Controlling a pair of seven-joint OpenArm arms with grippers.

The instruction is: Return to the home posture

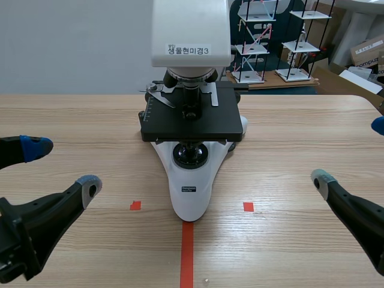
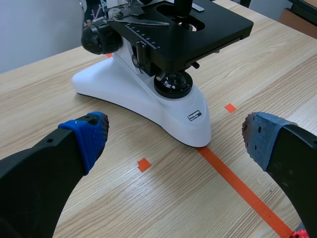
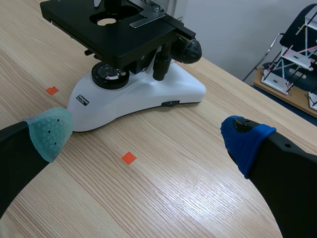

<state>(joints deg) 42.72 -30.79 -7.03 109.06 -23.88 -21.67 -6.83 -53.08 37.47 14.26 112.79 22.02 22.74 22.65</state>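
Note:
A white and black microscope (image 1: 191, 186) stands in the middle of the wooden table (image 1: 300, 126), with its base pointing toward me. My left gripper (image 1: 63, 167) hovers low at the left, open and holding nothing. My right gripper (image 1: 351, 153) is open and bare at the right. In the left wrist view the microscope (image 2: 143, 94) lies ahead of the left gripper (image 2: 174, 133), whose blue pads (image 2: 89, 134) stand wide apart. In the right wrist view the microscope (image 3: 148, 94) is ahead of the right gripper (image 3: 148, 136) and slightly to one side.
A low shelf with ball-and-stick models (image 1: 264, 42) and cardboard boxes (image 1: 367, 53) stand beyond the table's far right edge. Bare wood lies on both sides of the microscope. An orange-red tape line (image 1: 187, 252) and two small squares mark the table in front.

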